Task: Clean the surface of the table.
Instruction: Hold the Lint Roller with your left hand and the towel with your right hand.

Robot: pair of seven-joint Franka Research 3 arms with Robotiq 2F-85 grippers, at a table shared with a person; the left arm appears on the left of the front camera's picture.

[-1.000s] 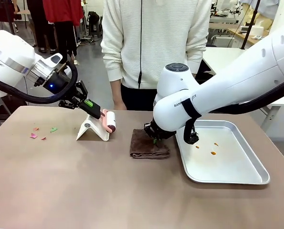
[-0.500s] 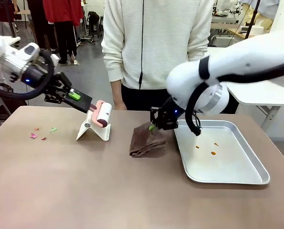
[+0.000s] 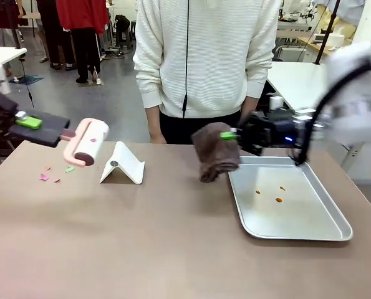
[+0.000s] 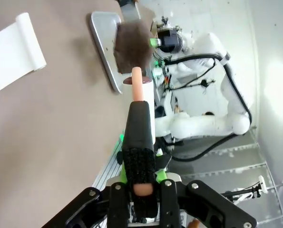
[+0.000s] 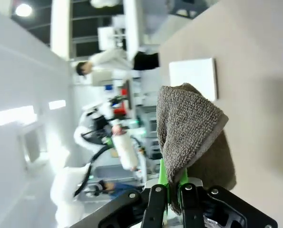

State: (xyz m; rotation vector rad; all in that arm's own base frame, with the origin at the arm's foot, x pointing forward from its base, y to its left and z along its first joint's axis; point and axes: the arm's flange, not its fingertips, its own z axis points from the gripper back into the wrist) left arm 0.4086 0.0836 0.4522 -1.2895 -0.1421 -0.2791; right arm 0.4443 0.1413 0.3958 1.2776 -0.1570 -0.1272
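The taupe-brown table (image 3: 141, 237) spreads across the front view, with small pink and green scraps (image 3: 54, 173) lying near its far left. My left gripper (image 3: 32, 124) is shut on the black handle of a pink-and-white lint roller (image 3: 85, 142), held in the air above those scraps; the left wrist view looks along the lint roller (image 4: 139, 109). My right gripper (image 3: 230, 135) is shut on a brown cloth (image 3: 214, 152), lifted clear of the table beside the tray. In the right wrist view the cloth (image 5: 191, 128) hangs from the gripper (image 5: 172, 183).
A white folded stand (image 3: 123, 165) sits on the table left of centre. A silver tray (image 3: 316, 227) holding a few orange crumbs (image 3: 277, 199) lies at the right. A person in a white sweater (image 3: 204, 56) stands at the far edge.
The left gripper carried the lint roller off its white stand and out to the left. The right gripper lifted the brown cloth off the table and swung right.
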